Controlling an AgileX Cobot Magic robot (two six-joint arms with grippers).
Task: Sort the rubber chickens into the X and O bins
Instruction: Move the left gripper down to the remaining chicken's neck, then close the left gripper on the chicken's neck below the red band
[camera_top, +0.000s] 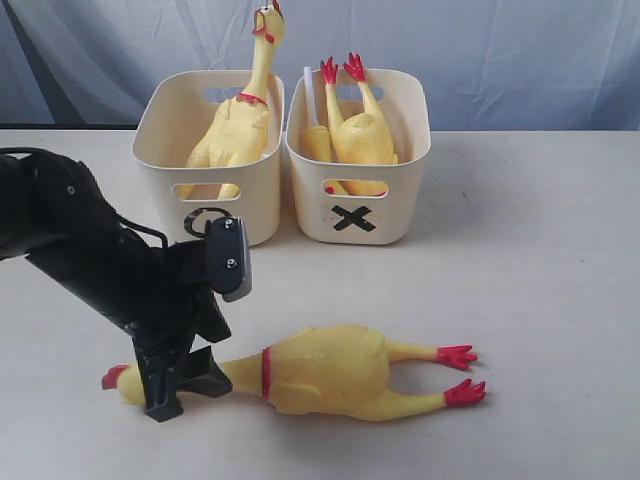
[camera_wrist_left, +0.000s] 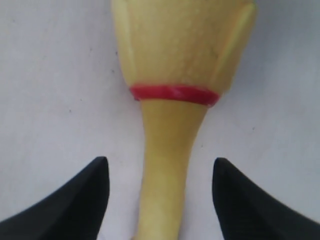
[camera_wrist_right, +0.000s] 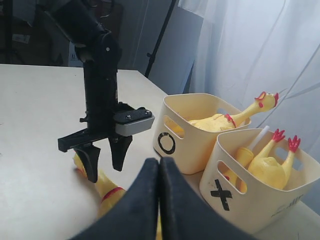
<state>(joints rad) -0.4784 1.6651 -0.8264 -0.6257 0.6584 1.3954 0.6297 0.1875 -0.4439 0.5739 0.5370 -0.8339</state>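
The left claw (camera_top: 188, 390) stands open astride the thin neck (camera_wrist_left: 166, 150) of the 1 rubber chicken (camera_top: 325, 370) lying on the desk (camera_top: 540, 300), gripping nothing — pinched there, its bulk may swing and slip free before the O bin (camera_top: 160, 205) or X bin (camera_top: 400, 205) — the right claw (camera_wrist_right: 159, 200) is pressed closed, empty.

Chicken on the table (camera_top: 320, 370): yellow, bumpy skin, red neck band, feet and comb. Chicken in the O bin (camera_top: 235, 125): same yellow and red. O bin (camera_top: 160, 200) and X bin (camera_top: 400, 205): cream, black marks. Left gripper (camera_wrist_right: 106, 172): black.
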